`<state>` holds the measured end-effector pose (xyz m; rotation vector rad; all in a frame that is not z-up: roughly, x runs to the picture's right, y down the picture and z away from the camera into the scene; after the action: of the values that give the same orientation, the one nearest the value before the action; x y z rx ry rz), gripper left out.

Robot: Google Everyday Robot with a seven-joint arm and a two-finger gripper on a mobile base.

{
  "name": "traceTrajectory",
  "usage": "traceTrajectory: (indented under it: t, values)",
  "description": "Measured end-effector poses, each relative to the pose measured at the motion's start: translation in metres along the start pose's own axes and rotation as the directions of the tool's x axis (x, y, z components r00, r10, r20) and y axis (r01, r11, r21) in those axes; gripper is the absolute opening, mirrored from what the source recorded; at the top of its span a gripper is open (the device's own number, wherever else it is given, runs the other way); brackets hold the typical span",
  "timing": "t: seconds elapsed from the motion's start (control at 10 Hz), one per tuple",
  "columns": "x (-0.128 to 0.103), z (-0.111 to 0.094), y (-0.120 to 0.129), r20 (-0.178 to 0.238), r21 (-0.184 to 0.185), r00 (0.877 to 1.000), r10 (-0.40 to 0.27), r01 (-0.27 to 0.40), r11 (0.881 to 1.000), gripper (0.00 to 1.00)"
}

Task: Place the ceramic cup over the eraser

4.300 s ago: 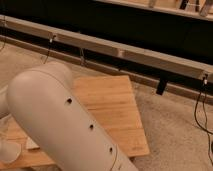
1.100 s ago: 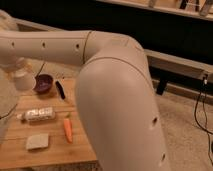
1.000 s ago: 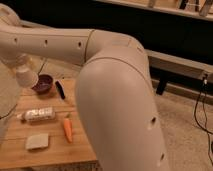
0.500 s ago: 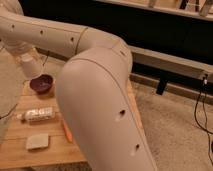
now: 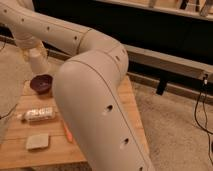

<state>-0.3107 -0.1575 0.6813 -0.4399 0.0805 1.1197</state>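
- Hanging at the end of the arm (image 5: 95,90), the cup (image 5: 38,65) is seen at the upper left, clear of the table (image 5: 132,105) and just beyond the bowl (image 5: 41,83); which way its rim faces cannot be told.
- The gripper (image 5: 36,56) is located under the wrist, right at the cup. It is judged to be closed on the cup, since the cup is carried in the air, and the grip stands nearly shut.
- The eraser (image 5: 37,141), taken to be the pale block, is found near the table's front-left edge, well apart from the cup.
- Between cup and eraser, the bowl and a bottle (image 5: 39,114) lying on its side are placed in the straight path. An orange item (image 5: 66,133) is seen just right of the eraser, half hidden by the arm.
- The step in hand is judged to be the carry up and away from the eraser; nothing is placed yet.
- For a clean result, the cup should be held high enough that bowl and bottle are cleared, then turned rim-down, centred over the eraser and lowered straight.
- Release is best held back until the rim is resting flat on the wood all round, with neither bottle nor orange item caught beneath.
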Motion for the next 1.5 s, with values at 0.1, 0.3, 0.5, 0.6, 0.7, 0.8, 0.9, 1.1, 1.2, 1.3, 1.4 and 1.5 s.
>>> traceTrajectory:
  t: [0.1,0.3,0.5,0.6,0.7,0.8,0.9,1.1,1.2,1.3,1.4,1.5]
  values:
    - [0.006,0.014,-0.019,-0.018,0.0,1.0,0.023,-0.023,1.0,0.0]
    - [0.013,0.031,-0.037,-0.039,0.001,0.998,0.042,-0.042,0.999,0.0]
    - [0.018,0.051,-0.049,-0.065,0.009,0.997,0.051,-0.051,0.999,0.0]
    - [0.02,0.06,-0.05,-0.079,0.013,0.995,0.052,-0.051,0.999,0.0]
    - [0.02,0.067,-0.049,-0.093,0.018,0.994,0.051,-0.05,0.999,0.0]
    - [0.019,0.071,-0.048,-0.105,0.024,0.993,0.048,-0.046,0.999,0.0]
    - [0.018,0.073,-0.045,-0.115,0.032,0.992,0.044,-0.04,0.999,0.0]
    - [0.016,0.078,-0.045,-0.134,0.049,0.99,0.043,-0.037,0.998,0.0]
    - [0.016,0.082,-0.045,-0.142,0.055,0.989,0.044,-0.036,0.998,0.0]
    - [0.015,0.085,-0.045,-0.146,0.058,0.988,0.045,-0.036,0.998,0.0]
    - [0.017,0.091,-0.044,-0.161,0.057,0.986,0.047,-0.039,0.998,0.0]
    - [0.019,0.095,-0.045,-0.167,0.056,0.985,0.048,-0.039,0.998,0.0]
